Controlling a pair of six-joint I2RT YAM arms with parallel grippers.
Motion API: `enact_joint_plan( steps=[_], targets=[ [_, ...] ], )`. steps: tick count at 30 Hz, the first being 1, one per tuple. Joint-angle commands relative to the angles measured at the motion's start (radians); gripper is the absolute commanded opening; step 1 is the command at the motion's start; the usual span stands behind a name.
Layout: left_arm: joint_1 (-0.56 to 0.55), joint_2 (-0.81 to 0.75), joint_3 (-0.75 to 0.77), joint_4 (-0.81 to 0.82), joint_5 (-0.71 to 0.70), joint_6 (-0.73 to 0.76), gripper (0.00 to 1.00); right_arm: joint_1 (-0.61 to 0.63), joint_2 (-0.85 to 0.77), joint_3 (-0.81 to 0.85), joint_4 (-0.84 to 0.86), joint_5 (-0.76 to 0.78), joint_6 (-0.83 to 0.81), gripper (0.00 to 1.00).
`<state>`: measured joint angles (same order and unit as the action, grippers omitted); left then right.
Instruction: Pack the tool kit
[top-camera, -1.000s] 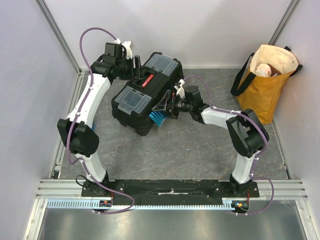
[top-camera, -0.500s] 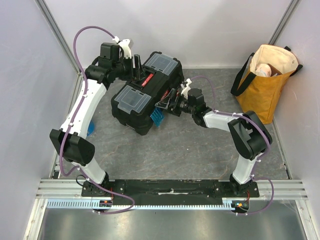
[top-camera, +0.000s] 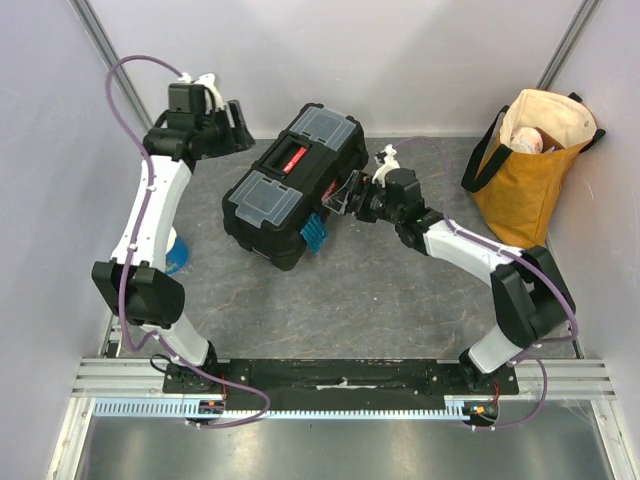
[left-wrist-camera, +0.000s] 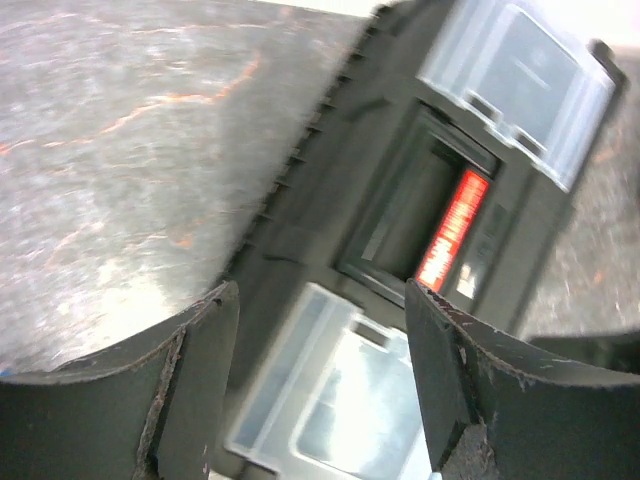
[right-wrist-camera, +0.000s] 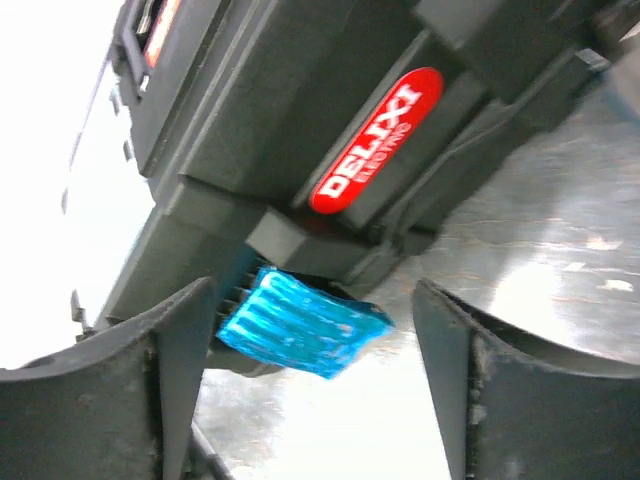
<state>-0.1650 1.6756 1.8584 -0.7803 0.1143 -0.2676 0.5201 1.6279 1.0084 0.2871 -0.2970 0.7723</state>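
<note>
Since the toolbox (top-camera: 290, 195) lies askew toward the far edge of the desk, a little left of centre, with its lid down and no loose tools to be seen around it, the fastening step is judged to be in hand. The blue latch (right-wrist-camera: 300, 320), on the side turned toward the near edge, appears to hang unfastened. The right gripper (top-camera: 350, 192) is held just beside that latch, fingers apart, nothing clamped. The left gripper (top-camera: 234, 122) is raised near the far left corner, clear of the box, likewise spread and empty. Next, the latch would need to be pressed up until caught, with the box steadied against sliding.
</note>
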Motion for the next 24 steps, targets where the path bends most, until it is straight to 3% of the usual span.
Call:
enact_joint_plan(
  steps=[1, 2, 4, 6, 9, 16, 24],
  targets=[
    [0.120, 0.010, -0.033, -0.010, 0.002, -0.119, 0.73, 0.000, -0.099, 0.055, -0.251, 0.240, -0.155, 0.73],
    [0.145, 0.016, -0.053, -0.011, 0.014, -0.128, 0.73, -0.002, -0.102, 0.059, -0.285, 0.261, -0.169, 0.61],
    [0.163, 0.030, -0.094, -0.002, 0.039, -0.137, 0.73, 0.001, -0.094, 0.073, -0.370, 0.291, -0.177, 0.29],
    [0.200, 0.053, -0.139, 0.012, 0.079, -0.134, 0.73, 0.003, -0.080, 0.081, -0.417, 0.291, -0.179, 0.13],
    [0.203, 0.096, -0.197, 0.026, 0.131, -0.134, 0.72, 0.014, -0.022, 0.125, -0.498, 0.324, -0.180, 0.00],
    [0.205, 0.138, -0.306, 0.041, 0.235, -0.085, 0.70, 0.095, 0.128, 0.258, -0.701, 0.338, -0.163, 0.00],
    [0.203, 0.056, -0.494, 0.147, 0.393, -0.130, 0.67, 0.178, 0.220, 0.308, -0.743, 0.375, -0.101, 0.00]
  ],
)
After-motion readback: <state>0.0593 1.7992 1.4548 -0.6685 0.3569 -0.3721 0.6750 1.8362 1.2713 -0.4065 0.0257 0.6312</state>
